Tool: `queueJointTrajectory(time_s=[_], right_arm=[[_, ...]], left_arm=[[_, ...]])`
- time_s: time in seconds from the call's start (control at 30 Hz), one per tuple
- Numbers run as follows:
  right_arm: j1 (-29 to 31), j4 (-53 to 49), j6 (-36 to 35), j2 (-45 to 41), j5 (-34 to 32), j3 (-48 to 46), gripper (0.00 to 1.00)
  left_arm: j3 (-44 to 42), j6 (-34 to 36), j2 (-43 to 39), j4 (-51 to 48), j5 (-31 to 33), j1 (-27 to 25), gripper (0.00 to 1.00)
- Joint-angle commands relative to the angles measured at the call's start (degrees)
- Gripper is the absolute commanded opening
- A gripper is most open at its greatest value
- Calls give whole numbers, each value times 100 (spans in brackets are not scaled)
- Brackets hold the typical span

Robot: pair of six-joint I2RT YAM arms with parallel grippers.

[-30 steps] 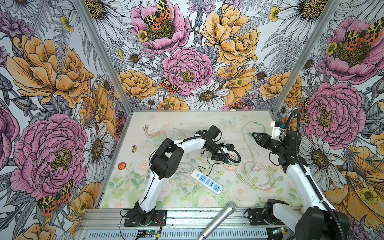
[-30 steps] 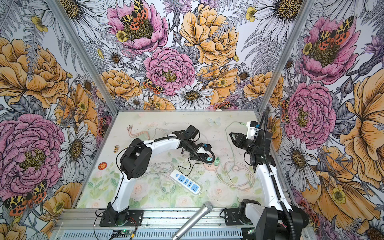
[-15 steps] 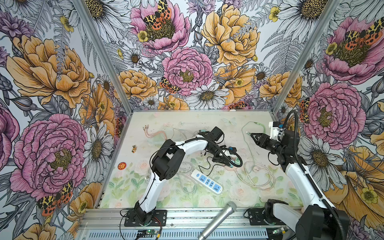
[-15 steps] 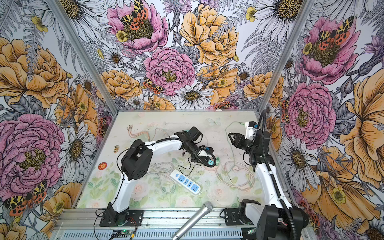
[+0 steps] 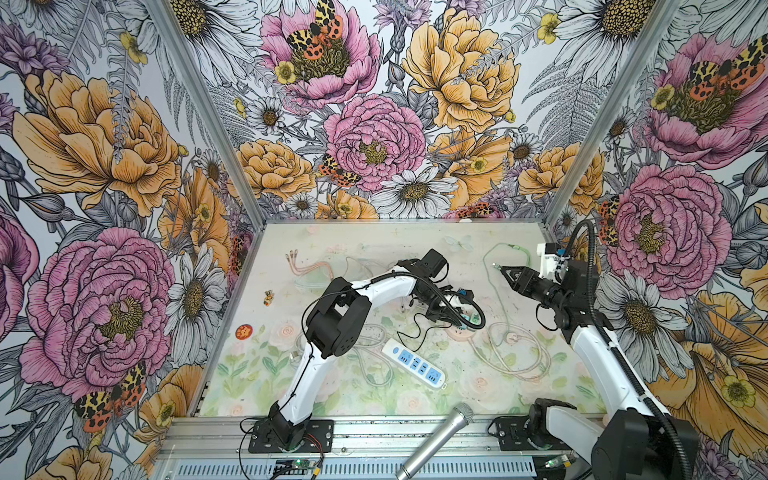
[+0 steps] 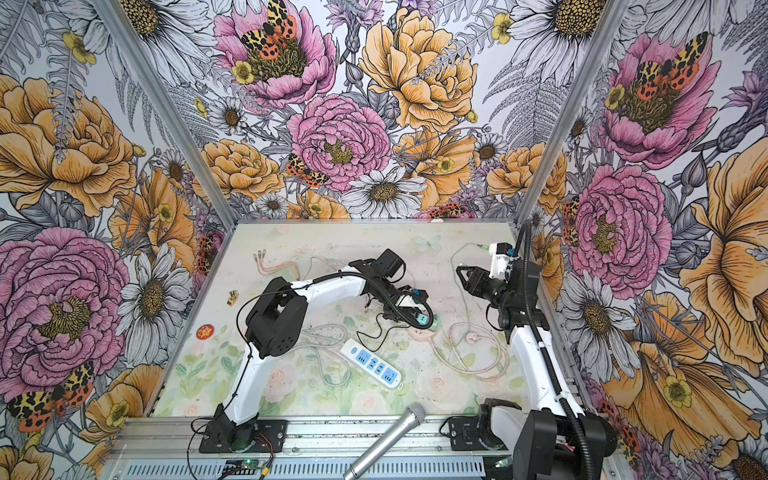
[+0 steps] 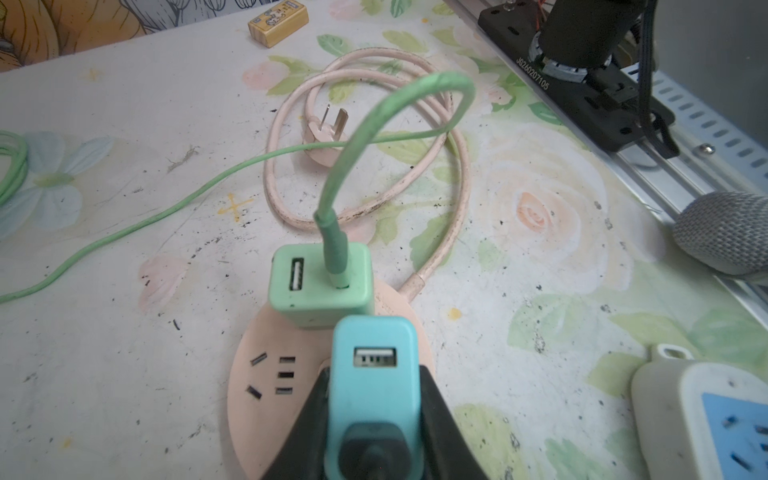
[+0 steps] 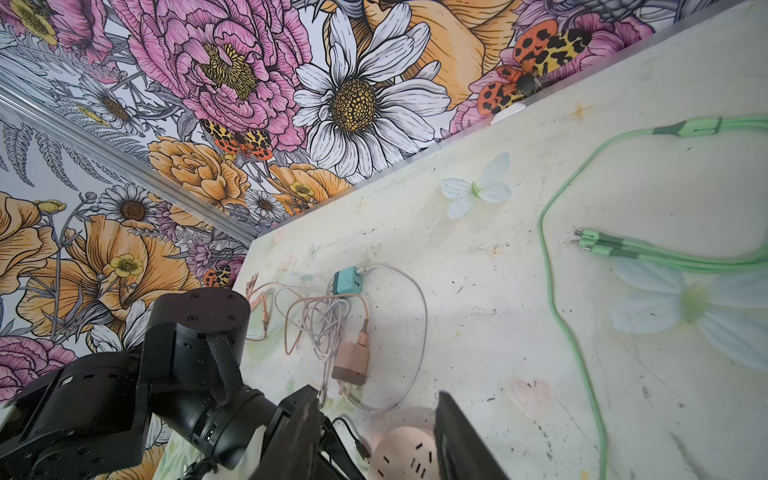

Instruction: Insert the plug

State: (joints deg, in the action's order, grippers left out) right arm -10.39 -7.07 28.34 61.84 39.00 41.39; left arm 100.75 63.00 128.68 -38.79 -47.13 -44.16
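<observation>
My left gripper (image 7: 374, 376) is shut on a teal USB charger plug (image 7: 376, 399), black fingers (image 7: 434, 415) pressing both its sides. The plug hangs over a round pink socket (image 7: 266, 415), right beside a green charger (image 7: 320, 282) that sits plugged into it; the teal plug's prongs are hidden. Both top views show the plug (image 5: 473, 319) (image 6: 423, 320) at the socket's (image 5: 457, 333) edge. My right gripper (image 5: 503, 272) (image 8: 378, 440) hovers open and empty at the right, above the table.
A white power strip (image 5: 413, 362) with blue sockets lies near the front. The socket's pink cable (image 5: 515, 349) coils at right, a green cable (image 5: 507, 249) behind. A microphone (image 5: 436, 440) leans over the front rail. Another teal charger (image 8: 348, 280) and a pink charger (image 8: 351, 361) lie farther back.
My left gripper has carried the teal plug a little to the right and toward the front, over the pink socket. The right arm has barely moved.
</observation>
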Motion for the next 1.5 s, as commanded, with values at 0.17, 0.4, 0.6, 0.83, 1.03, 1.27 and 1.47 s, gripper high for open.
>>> queueJointTrajectory(time_s=[0.17, 0.4, 0.6, 0.83, 1.03, 1.27, 1.47], right_arm=[[37, 63, -144, 56, 98, -17, 46], [37, 57, -144, 56, 99, -34, 46], [37, 57, -141, 32, 133, -50, 46], [37, 57, -153, 53, 142, -34, 46], [33, 57, -163, 106, 171, -17, 46], [37, 65, -188, 159, 236, 19, 46], [36, 65, -212, 213, 321, 30, 46]], left_arm=[[38, 33, 172, -24, -27, 14, 0], [-139, 96, 62, -112, -7, -64, 0], [-183, 115, 51, -138, 80, -152, 0], [-238, 207, 35, -208, 310, -182, 0], [-213, 324, 80, -337, 467, -133, 0], [468, 641, 532, -1423, 980, -189, 0], [803, 608, 718, -1945, 979, -186, 0]])
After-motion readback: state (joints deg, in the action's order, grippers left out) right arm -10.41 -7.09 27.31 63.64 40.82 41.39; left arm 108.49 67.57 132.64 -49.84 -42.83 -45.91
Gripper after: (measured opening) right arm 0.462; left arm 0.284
